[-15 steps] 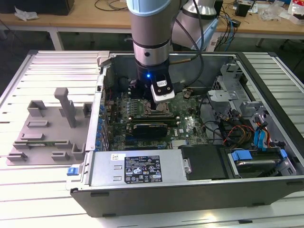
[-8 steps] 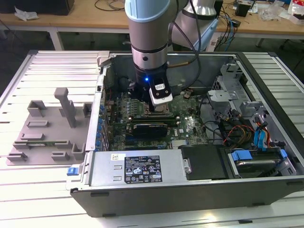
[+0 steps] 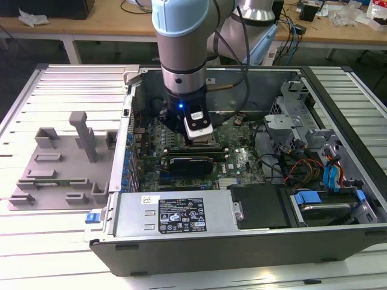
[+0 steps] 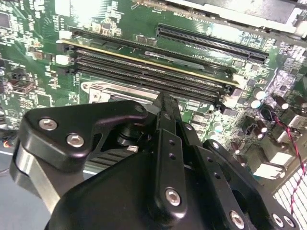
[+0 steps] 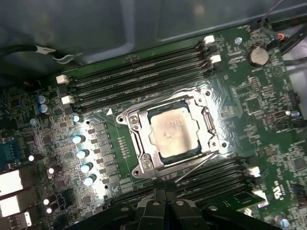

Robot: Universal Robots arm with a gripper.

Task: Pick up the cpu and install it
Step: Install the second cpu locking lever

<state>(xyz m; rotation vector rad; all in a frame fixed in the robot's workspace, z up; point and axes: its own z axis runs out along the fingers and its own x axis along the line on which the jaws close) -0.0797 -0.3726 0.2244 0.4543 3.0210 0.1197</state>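
Note:
The cpu (image 5: 175, 132), a square chip with a dull silvery top, lies flat inside the metal-framed socket (image 5: 140, 160) on the green motherboard (image 5: 268, 115) in the first wrist view. My gripper (image 5: 165, 194) hovers above the board just beside the socket, over the memory slots. Its black fingers are shut together, with nothing between them. From behind the black linkage in the second wrist view, the gripper (image 4: 165, 103) points down at the slots (image 4: 158, 76). In the exterior view the gripper (image 3: 202, 140) hangs low inside the open computer case (image 3: 242, 244), above the board's middle.
Rows of memory slots (image 5: 139, 76) flank the socket on both sides. A black expansion card (image 3: 190, 162) stands beside the gripper. The power supply (image 3: 181, 214), drive bays (image 3: 323, 202) and cables (image 3: 290, 163) crowd the case. A grey fixture tray (image 3: 60, 163) sits at the exterior view's left.

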